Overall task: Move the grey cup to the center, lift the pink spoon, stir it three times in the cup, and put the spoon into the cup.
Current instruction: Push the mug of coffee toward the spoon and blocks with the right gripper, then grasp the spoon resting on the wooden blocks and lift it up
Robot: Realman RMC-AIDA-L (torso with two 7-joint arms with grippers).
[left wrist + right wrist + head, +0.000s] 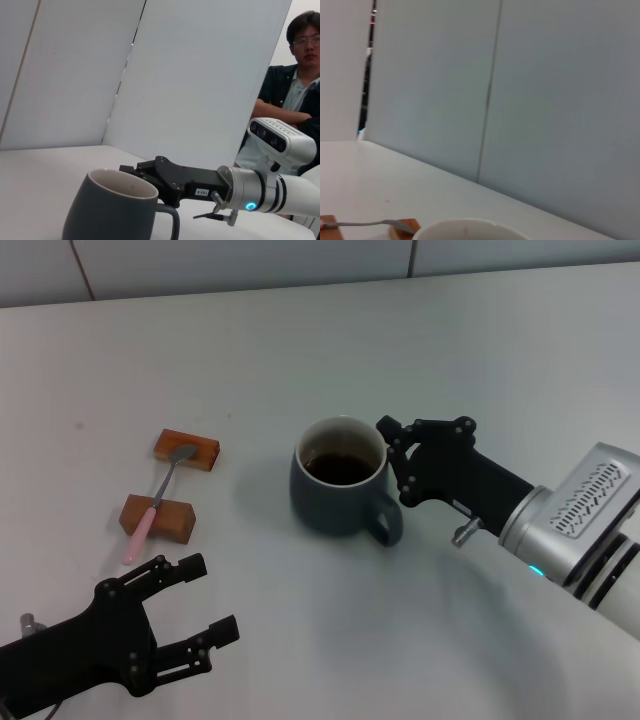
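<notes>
While the grey cup (338, 478) is sitting near the middle of the white counter (300, 330), the right arm is reaching in low from the right side, its silver forearm angling down to the black right claw (392, 455). That claw is pressing up against the cup's right side just above the loop handle, which is pointing toward the robot; whether its fingers are clamping the rim or merely lying beside it cannot be told from the head view. Seen from the left wrist, the same black claw (142, 174) is lying level behind the cup (117, 207), touching its far rim, with a blue light glowing on the wrist ring behind it. Dark liquid is filling the cup's white interior.

Well to the left, the pink spoon (158, 497) is lying across two brown wooden blocks (186, 449), its metal bowl resting on the farther block and its pink handle crossing the nearer one and sloping down to the counter. The right wrist view is catching the spoon's grey neck (360, 223) beyond the cup's pale rim (470, 229).

At the near left corner, the left claw (195, 602) is hovering over the counter, fingers spread wide and gripping nothing, pointing toward the cup.
</notes>
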